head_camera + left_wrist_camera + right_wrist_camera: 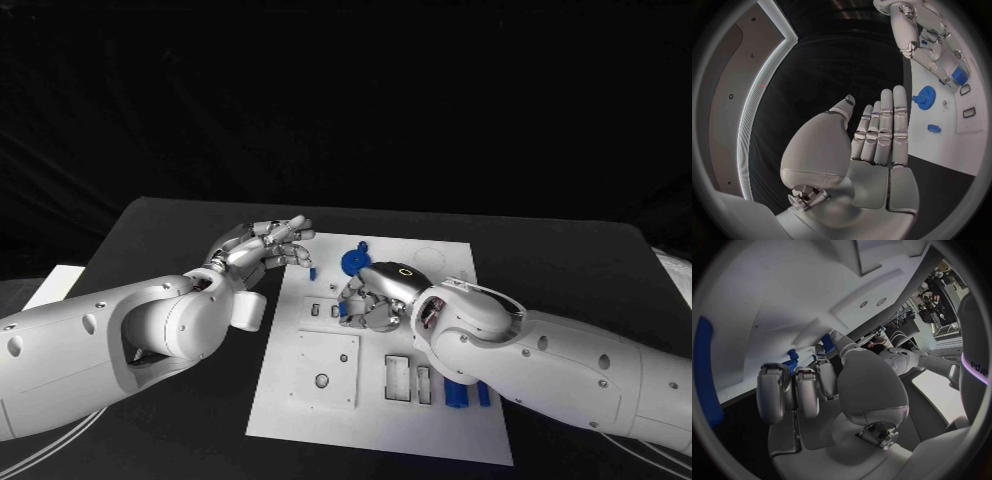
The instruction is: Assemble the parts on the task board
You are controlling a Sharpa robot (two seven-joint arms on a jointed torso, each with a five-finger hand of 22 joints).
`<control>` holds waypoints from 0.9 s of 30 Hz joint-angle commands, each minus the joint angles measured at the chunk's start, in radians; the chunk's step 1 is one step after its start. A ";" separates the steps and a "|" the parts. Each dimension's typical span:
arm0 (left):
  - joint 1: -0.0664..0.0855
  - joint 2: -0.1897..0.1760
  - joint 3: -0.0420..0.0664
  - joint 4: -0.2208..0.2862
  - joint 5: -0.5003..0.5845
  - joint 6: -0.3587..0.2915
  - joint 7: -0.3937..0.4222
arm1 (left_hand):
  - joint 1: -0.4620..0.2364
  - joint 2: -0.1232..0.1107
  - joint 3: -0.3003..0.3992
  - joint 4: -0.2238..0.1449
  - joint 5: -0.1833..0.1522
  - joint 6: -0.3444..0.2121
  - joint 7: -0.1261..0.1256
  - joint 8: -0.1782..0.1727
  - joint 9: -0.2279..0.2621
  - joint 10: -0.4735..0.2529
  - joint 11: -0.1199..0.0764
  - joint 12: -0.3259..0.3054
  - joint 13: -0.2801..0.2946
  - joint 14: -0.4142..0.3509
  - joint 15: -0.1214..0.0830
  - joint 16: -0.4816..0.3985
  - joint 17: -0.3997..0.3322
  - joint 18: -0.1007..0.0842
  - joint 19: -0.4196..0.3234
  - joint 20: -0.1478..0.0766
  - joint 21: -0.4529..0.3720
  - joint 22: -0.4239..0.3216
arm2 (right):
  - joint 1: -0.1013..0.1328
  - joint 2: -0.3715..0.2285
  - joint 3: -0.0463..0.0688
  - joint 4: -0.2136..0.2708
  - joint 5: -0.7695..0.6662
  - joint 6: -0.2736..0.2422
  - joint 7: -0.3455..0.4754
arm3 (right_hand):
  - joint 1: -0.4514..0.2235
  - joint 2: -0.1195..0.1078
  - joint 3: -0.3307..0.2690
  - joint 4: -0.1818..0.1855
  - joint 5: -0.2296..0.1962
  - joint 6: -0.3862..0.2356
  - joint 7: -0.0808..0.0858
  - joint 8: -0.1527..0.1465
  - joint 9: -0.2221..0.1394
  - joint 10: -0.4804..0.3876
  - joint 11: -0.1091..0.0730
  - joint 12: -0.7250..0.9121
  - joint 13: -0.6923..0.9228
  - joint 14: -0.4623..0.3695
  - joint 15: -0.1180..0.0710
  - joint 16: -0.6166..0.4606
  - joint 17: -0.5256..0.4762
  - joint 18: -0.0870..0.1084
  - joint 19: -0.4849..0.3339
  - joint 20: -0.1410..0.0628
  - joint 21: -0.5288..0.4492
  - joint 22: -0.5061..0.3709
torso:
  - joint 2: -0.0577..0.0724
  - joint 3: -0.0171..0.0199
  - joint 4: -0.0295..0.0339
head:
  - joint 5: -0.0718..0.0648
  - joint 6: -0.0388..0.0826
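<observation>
The white task board [378,400] lies in the middle of the black table. My right hand [372,300] hovers low over its middle, fingers curled down at a small blue part [336,311] standing by a slot. The left wrist view shows this right hand [932,45] with its fingertips at that blue part [959,75]; whether they grip it is hidden. A blue gear [356,262] [924,96] and a small blue peg [312,272] [934,128] sit further back on the board. My left hand [267,245] [879,130] floats flat beside the board's far left corner, fingers straight, holding nothing.
Two more blue parts [459,396] lie at the board's right edge, tucked under my right forearm. Rectangular slots [398,376] and a raised white plate [325,368] take up the board's near half. A white sheet [55,285] lies off the table's left edge.
</observation>
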 commanded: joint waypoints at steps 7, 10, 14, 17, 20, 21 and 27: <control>0.001 0.000 0.001 0.003 0.001 0.022 0.009 | 0.004 0.003 0.006 -0.002 -0.003 -0.008 0.000 -0.001 0.000 -0.009 0.002 0.001 -0.002 -0.005 0.001 -0.005 -0.001 0.013 -0.008 0.000 -0.006 -0.002 | -0.005 0.000 -0.004 0.001 -0.016 -0.035 -0.018 | -0.047 -0.012 -0.076 0.059 -0.092 -0.053 0.013 -0.005 -0.010 -0.013 0.013 -0.014 0.081 0.094 0.016 -0.004 0.216 -0.005 0.001 0.018 -0.010 -0.007 | 0.000 0.0007 0.0000 | 0.000 0.002; 0.001 0.000 0.001 0.002 0.001 0.023 0.009 | 0.004 0.003 0.006 -0.002 -0.003 -0.008 0.000 -0.001 0.000 -0.009 0.002 0.001 -0.002 -0.005 0.001 -0.005 -0.001 0.013 -0.008 0.000 -0.006 -0.002 | -0.006 -0.003 -0.004 0.009 -0.021 -0.072 -0.005 | -0.044 -0.013 -0.094 0.073 -0.094 -0.060 0.015 -0.005 -0.011 -0.014 0.015 -0.016 0.080 0.094 0.018 -0.005 0.215 -0.005 0.000 0.020 -0.011 -0.009 | -0.001 0.0009 0.0001 | 0.000 0.002; 0.001 0.001 0.001 -0.005 -0.015 0.043 -0.007 | 0.013 0.012 0.023 -0.010 -0.003 0.012 -0.015 0.007 0.003 0.012 -0.012 0.012 0.001 0.020 -0.009 0.003 -0.001 0.016 0.009 -0.008 0.001 -0.002 | -0.008 -0.023 -0.004 0.036 -0.033 -0.156 0.035 | -0.030 -0.002 -0.099 0.080 -0.084 -0.055 0.013 0.000 -0.009 -0.009 0.014 -0.005 0.086 0.094 0.018 -0.005 0.216 -0.006 0.002 0.020 -0.010 -0.006 | -0.001 0.0017 0.0003 | -0.001 0.001; 0.001 0.001 0.001 -0.014 -0.079 0.065 -0.044 | 0.003 0.012 0.041 -0.007 -0.004 0.051 -0.033 0.017 0.007 0.064 -0.032 0.028 0.005 0.099 -0.034 0.014 0.001 0.016 0.068 -0.031 0.016 -0.006 | -0.009 -0.055 0.001 0.070 -0.008 -0.212 0.106 | -0.023 0.001 -0.103 0.083 -0.080 -0.048 0.011 0.004 -0.007 -0.007 0.012 -0.002 0.087 0.094 0.017 -0.006 0.214 -0.006 0.002 0.020 -0.009 -0.006 | -0.004 0.0039 -0.0005 | 0.000 0.000; 0.001 0.002 0.001 -0.030 -0.179 0.140 -0.178 | -0.021 -0.010 0.038 0.002 -0.005 0.060 -0.039 0.011 0.004 0.122 -0.047 0.045 0.015 0.173 -0.050 0.035 0.022 0.014 0.123 -0.049 0.042 0.001 | 0.001 -0.108 0.013 0.106 0.094 -0.239 0.228 | -0.011 0.003 -0.106 0.084 -0.068 -0.049 0.012 0.002 -0.007 -0.012 0.012 -0.009 0.083 0.092 0.016 -0.010 0.208 -0.004 -0.002 0.020 -0.014 -0.014 | -0.008 0.0044 -0.0028 | 0.004 0.006; 0.001 0.002 0.001 -0.032 -0.202 0.154 -0.206 | -0.025 -0.017 0.035 0.003 -0.005 0.053 -0.036 0.006 0.003 0.134 -0.046 0.051 0.019 0.178 -0.050 0.044 0.030 0.012 0.125 -0.049 0.048 0.004 | 0.005 -0.117 0.015 0.111 0.119 -0.238 0.247 | -0.006 0.003 -0.109 0.084 -0.061 -0.051 0.012 0.001 -0.007 -0.016 0.013 -0.016 0.079 0.090 0.016 -0.015 0.201 -0.002 -0.006 0.020 -0.018 -0.022 | -0.011 0.0052 -0.0043 | 0.005 0.008; 0.003 0.012 0.001 -0.057 -0.374 0.243 -0.397 | -0.050 -0.019 0.027 0.032 -0.008 0.006 -0.025 0.031 0.007 0.078 -0.028 0.149 0.090 0.158 -0.033 0.425 0.360 0.012 0.082 -0.038 0.150 0.074 | 0.058 -0.225 0.027 0.144 0.359 -0.178 0.340 | 0.028 0.007 -0.118 0.074 -0.032 -0.055 0.013 -0.002 -0.008 -0.037 0.013 -0.049 0.058 0.084 0.017 -0.030 0.178 0.004 -0.021 0.020 -0.039 -0.056 | -0.028 0.0107 -0.0105 | 0.011 0.008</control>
